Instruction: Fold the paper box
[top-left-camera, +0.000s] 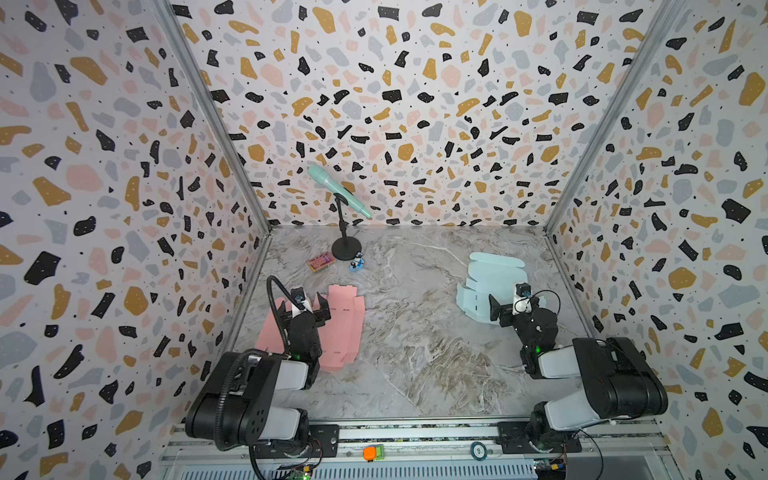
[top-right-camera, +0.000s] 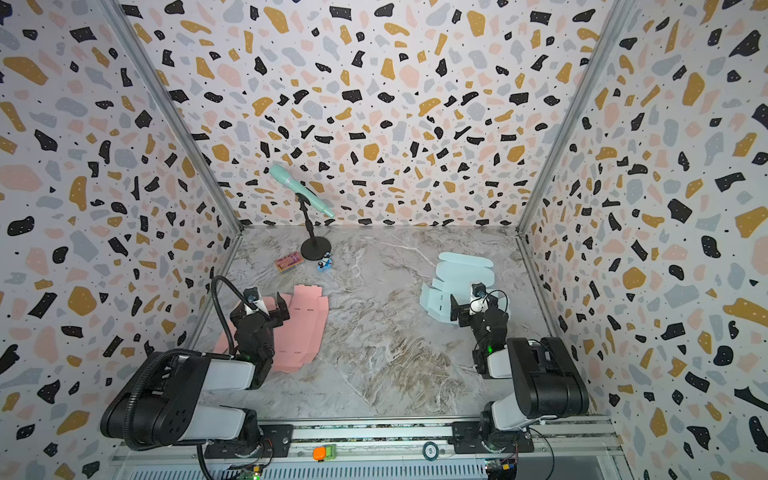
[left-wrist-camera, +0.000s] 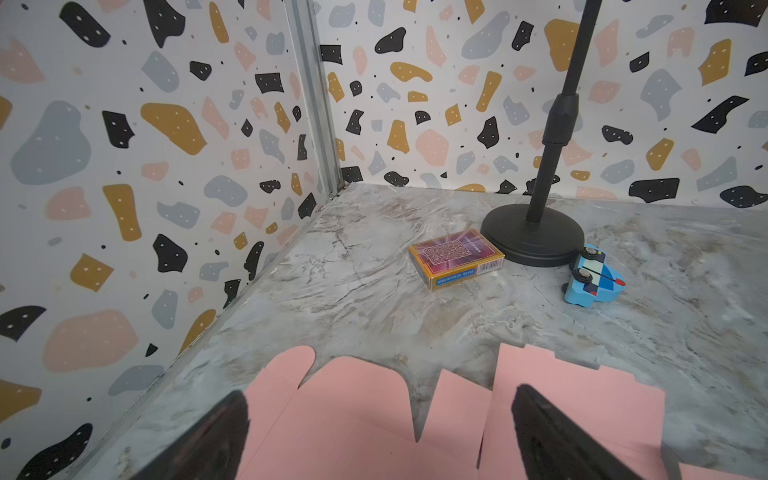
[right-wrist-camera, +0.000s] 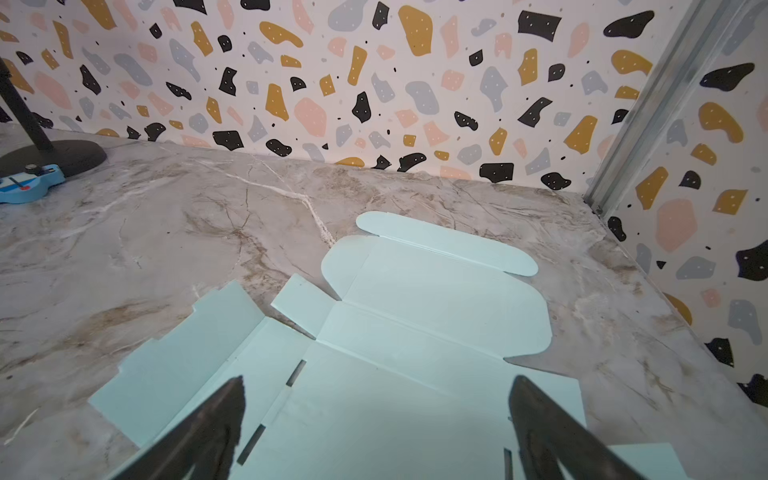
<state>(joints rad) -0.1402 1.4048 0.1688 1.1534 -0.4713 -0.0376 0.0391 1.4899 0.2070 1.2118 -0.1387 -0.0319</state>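
Two flat, unfolded paper boxes lie on the marble table. The pink paper box (top-left-camera: 345, 328) (top-right-camera: 305, 328) lies at the left. My left gripper (top-left-camera: 302, 309) (top-right-camera: 261, 311) hovers over it, open, with nothing between its fingers. In the left wrist view the pink flaps (left-wrist-camera: 353, 415) spread under the open left gripper (left-wrist-camera: 380, 392). The light blue paper box (top-left-camera: 492, 274) (top-right-camera: 461, 270) lies at the right. My right gripper (top-left-camera: 505, 309) (top-right-camera: 467, 309) stands open above its near part. The right wrist view shows the blue sheet (right-wrist-camera: 415, 316) with its slots beneath the empty right gripper (right-wrist-camera: 376, 380).
At the back left stands a black microphone stand (top-left-camera: 346, 249) (left-wrist-camera: 534, 237) holding a mint microphone (top-left-camera: 338, 191). A card deck (top-left-camera: 321, 262) (left-wrist-camera: 455, 257) and a blue toy car (top-left-camera: 356, 262) (left-wrist-camera: 594, 278) lie beside its base. Patterned walls close three sides.
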